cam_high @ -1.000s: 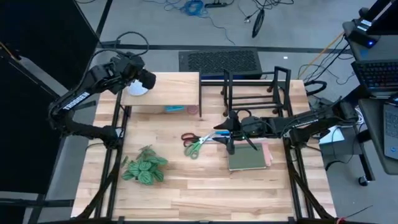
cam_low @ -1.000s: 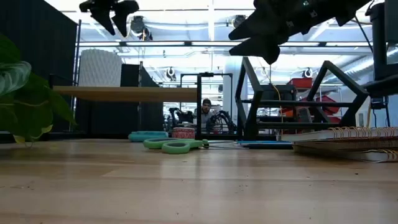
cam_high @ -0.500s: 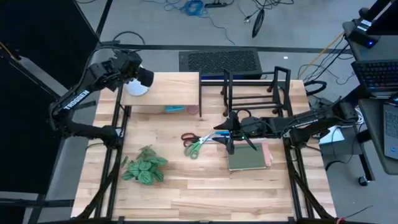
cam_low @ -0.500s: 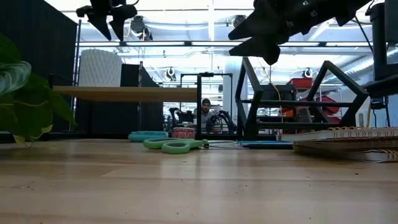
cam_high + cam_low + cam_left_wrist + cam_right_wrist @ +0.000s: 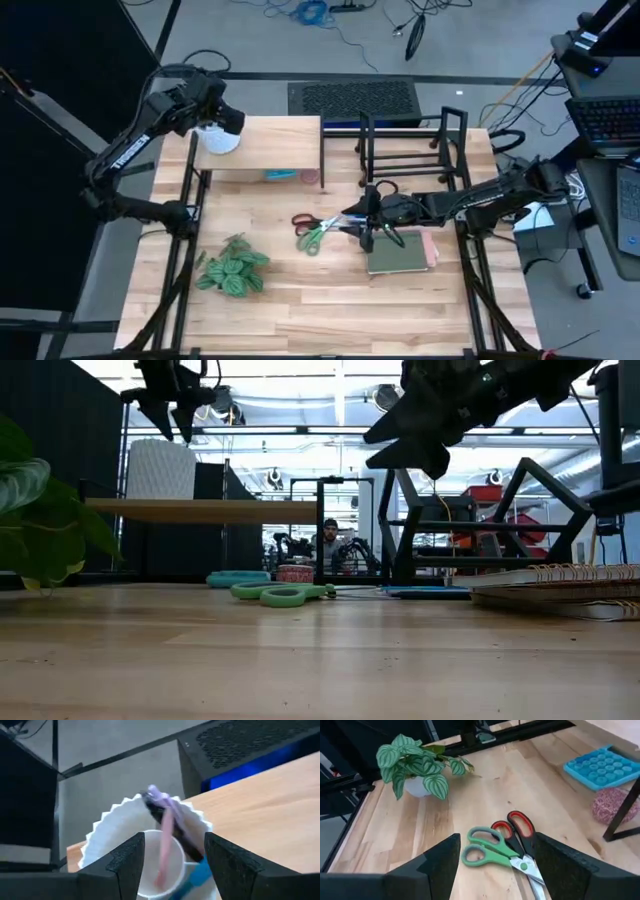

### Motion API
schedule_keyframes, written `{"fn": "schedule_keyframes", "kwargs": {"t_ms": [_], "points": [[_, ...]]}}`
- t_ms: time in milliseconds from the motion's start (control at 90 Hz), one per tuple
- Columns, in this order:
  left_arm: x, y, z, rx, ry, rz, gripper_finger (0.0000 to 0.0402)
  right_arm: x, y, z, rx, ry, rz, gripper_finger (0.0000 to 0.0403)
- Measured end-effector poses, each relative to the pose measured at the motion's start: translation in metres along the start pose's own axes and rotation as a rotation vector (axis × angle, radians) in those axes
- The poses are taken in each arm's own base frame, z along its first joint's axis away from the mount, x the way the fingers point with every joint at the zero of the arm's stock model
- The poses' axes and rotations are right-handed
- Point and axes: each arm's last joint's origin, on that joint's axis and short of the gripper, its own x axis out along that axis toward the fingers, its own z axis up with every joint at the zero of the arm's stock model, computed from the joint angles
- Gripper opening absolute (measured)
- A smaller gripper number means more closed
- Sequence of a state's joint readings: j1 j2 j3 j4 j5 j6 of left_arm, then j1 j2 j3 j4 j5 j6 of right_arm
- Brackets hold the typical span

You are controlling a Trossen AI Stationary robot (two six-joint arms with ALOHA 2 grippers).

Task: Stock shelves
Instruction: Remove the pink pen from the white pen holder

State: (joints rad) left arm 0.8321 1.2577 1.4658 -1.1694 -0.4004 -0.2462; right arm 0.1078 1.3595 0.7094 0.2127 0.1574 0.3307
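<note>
The pale-wood shelf (image 5: 270, 145) stands at the far left, and the black wire rack (image 5: 410, 145) is to its right. A white ribbed cup (image 5: 150, 855) with pens in it stands on the shelf's left end (image 5: 160, 468). My left gripper (image 5: 172, 870) hovers open above the cup (image 5: 170, 410), one finger to each side of it in the wrist view. My right gripper (image 5: 495, 870) hangs open above the table (image 5: 355, 220), well above the green scissors (image 5: 495, 852) and red scissors (image 5: 520, 827), which lie flat on the tabletop.
A potted plant (image 5: 232, 270) stands at the near left. Spiral notebooks (image 5: 400, 252) lie under my right arm. A blue tray (image 5: 600, 767) and a pink ball (image 5: 615, 805) sit under the wood shelf. A person shows far behind the table (image 5: 330, 540).
My left gripper has drawn back a little toward the table's far left corner, above the cup, and stays open. My right gripper has shifted slightly toward the table's left, nearer the scissors. The scissors, the cup and the shelves have not moved.
</note>
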Motion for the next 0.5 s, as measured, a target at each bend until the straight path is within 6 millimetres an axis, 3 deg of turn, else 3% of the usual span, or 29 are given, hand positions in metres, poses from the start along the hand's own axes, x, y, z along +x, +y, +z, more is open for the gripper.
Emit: {"fn": "schedule_keyframes", "kwargs": {"t_ms": [211,500], "points": [[0.011,0.004,0.004,0.005,0.031,0.032,0.0151,0.0,0.0,0.0,0.001,0.0,0.0,0.0232],[0.02,0.002,0.006,0.011,0.055,0.036,0.0145,0.0,0.0,0.0,-0.001,0.0,0.0,0.0232]]}}
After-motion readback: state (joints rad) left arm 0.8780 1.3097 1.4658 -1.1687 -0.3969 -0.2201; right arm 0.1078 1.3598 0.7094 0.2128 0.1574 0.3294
